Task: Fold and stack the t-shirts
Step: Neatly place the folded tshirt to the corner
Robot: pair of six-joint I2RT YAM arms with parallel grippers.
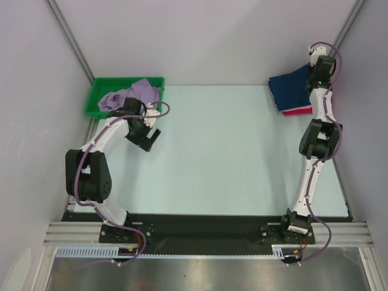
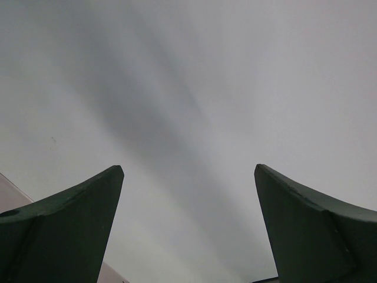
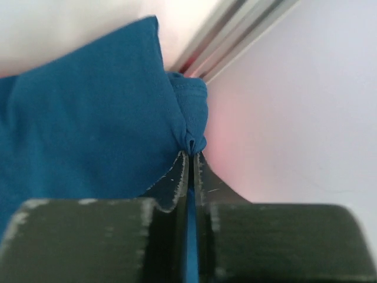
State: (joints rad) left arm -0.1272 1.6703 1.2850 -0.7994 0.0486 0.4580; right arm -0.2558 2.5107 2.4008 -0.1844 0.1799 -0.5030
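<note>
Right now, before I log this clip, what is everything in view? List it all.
table: one, pale blue-green, under everything.
green bin: one, green, far left corner of the table.
lavender t-shirt: one, lavender, crumpled in the green bin.
red t-shirt: one, red-pink, far right corner, bottom of the stack, only its edge showing.
blue t-shirt: one, navy blue, folded on top of the red t-shirt.
left end effector: one, dark, open, holding nothing, just on the near side of the green bin.
right end effector: one, dark, shut on a fold of the blue t-shirt.
</note>
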